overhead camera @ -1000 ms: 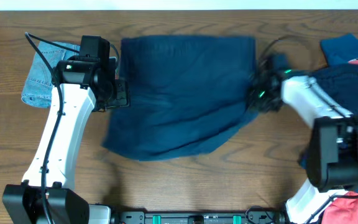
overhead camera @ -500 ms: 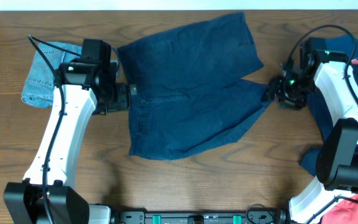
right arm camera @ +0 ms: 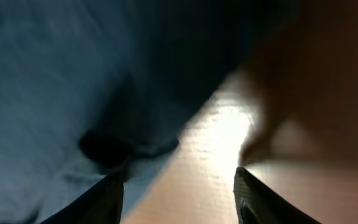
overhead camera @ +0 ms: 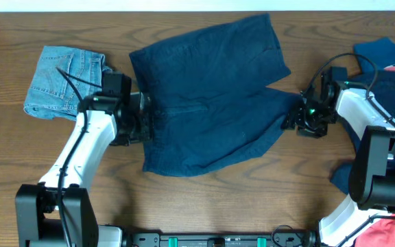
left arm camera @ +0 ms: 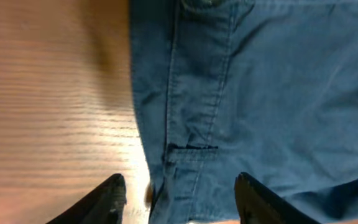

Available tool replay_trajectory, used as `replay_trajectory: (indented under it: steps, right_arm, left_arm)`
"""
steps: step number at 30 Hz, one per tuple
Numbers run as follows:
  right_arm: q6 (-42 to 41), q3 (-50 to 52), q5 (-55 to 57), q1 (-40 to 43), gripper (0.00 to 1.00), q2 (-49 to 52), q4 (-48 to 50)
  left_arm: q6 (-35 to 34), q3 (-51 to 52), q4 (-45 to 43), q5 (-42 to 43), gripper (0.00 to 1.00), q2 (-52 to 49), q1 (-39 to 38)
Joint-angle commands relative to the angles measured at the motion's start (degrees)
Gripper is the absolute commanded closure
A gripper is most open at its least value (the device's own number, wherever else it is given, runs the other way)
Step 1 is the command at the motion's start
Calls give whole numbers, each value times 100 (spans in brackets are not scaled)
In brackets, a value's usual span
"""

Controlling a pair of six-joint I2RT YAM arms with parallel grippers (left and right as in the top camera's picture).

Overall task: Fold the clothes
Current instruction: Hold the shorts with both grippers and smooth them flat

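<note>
Currently navy shorts (overhead camera: 211, 103) lie between left gripper (overhead camera: 145, 118) and right gripper (overhead camera: 292, 121), both spread

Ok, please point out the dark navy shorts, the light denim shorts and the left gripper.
dark navy shorts (overhead camera: 211, 103), overhead view, middle of the spread fabric.
light denim shorts (overhead camera: 57, 82), overhead view, centre of the folded piece.
left gripper (left arm camera: 179, 193), left wrist view, midway between its two fingertips.

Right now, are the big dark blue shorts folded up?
No, the dark navy shorts lie spread out flat in the overhead view, with both legs showing apart from each other.
</note>
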State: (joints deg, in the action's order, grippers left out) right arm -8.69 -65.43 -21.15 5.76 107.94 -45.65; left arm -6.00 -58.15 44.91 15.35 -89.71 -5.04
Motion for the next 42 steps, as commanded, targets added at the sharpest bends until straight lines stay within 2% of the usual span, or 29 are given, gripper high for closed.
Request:
replay_trajectory:
  steps: [1, 4, 12, 13, 15, 16, 17, 23, 27, 29, 32, 37, 39, 40, 42]
  right_arm:
    - [-20, 280, -457, -85, 48, -68, 466]
    - [-22, 479, -616, -184, 54, -68, 927]
    - [238, 501, -741, -205, 73, -81, 1010]
    - [238, 492, -741, -192, 77, -85, 1005]
    - [236, 437, -752, -142, 93, -136, 922]
    - [236, 378, -809, -116, 98, -195, 793]
    - [236, 291, -826, -85, 99, -269, 612]
    - [251, -431, -247, 96, 99, -1058, -1123]
    - [227, -592, 321, 94, 85, -1519, -1847]
    - [81, -592, 741, 94, 82, -1635, -2100]
    - [-208, -590, 1274, 94, 90, -1641, -2406]
    - [-332, -479, 1484, 98, 84, -1617, -2308]
    - [-352, -385, 1462, 96, 73, -1611, -2138]
    - [-350, -310, 1390, 94, 70, -1606, -2013]
    - [-304, -92, 1067, 87, 71, -1606, -1722]
  left_arm:
    - [42, 315, -286, 326, 43, -52, 17]
    - [42, 564, -564, 352, 44, -52, 9]
    - [39, 868, -933, 350, 45, -52, -192]
    - [39, 868, -975, 350, 45, -52, -240]
    - [39, 872, -1064, 350, 45, -52, -326]
    - [39, 872, -1104, 348, 45, -52, -367]
    - [39, 872, -1123, 348, 45, -52, -402]
    - [13, 887, -1150, 140, 45, -57, -442]
    - [-20, 898, -1207, 48, 45, -103, -442]
    - [-55, 898, -1250, 50, 45, -162, -444]
    - [-175, 898, -1311, 76, 45, -299, -444]
    - [-175, 898, -1445, 658, 45, -466, -444]
    - [-175, 896, -1541, 654, 45, -466, -442]
    - [-175, 896, -1611, 656, 45, -463, -442]
    - [-173, 896, -1731, 651, 45, -466, -444]
